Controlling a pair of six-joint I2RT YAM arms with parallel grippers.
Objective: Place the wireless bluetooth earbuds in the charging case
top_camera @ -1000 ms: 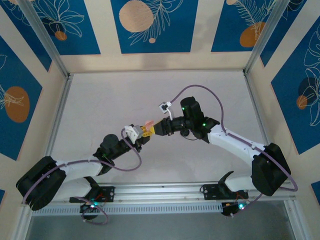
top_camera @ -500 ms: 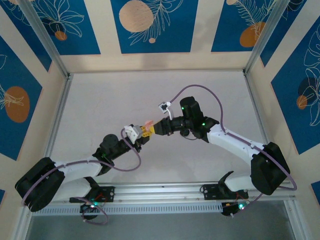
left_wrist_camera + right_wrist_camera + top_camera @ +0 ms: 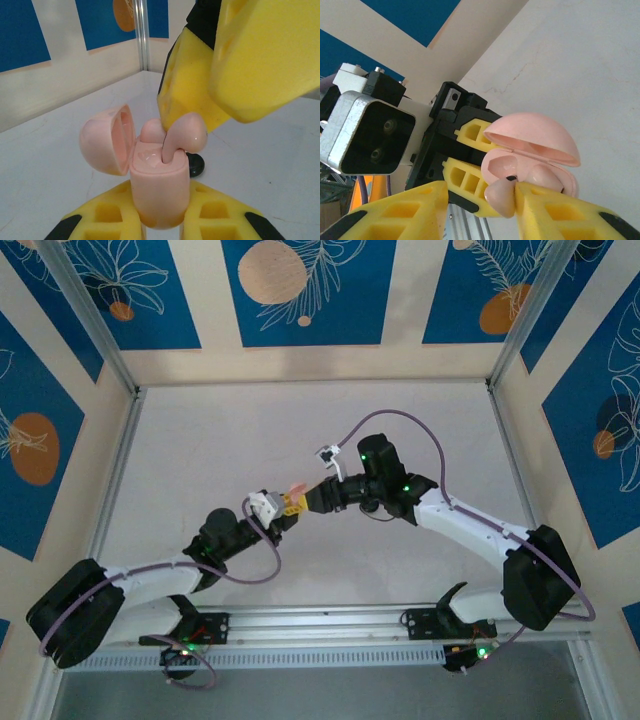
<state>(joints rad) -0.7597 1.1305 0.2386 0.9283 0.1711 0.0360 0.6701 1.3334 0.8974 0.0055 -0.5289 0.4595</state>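
Observation:
My left gripper (image 3: 160,222) is shut on the pink charging case (image 3: 159,182), held upright with its lid (image 3: 106,140) swung open. One pale pink earbud (image 3: 151,131) sits in the case. A second pale pink earbud (image 3: 184,136) stands with its stem in the other slot and its head above the rim. My right gripper (image 3: 481,199) is open around that earbud (image 3: 500,197); one yellow finger (image 3: 555,210) touches it, and the other finger (image 3: 410,205) stands clear. The two grippers meet at mid-table, left gripper (image 3: 288,503) against right gripper (image 3: 312,497).
A small black round object (image 3: 196,165) lies on the white table (image 3: 200,450) just behind the case. The left wrist camera block (image 3: 367,132) is close to my right fingers. Enclosure walls (image 3: 300,290) and metal posts ring the table.
Almost nothing has changed in the top view. Both grippers stay together at mid-table, and the left arm's rear section has shifted slightly.

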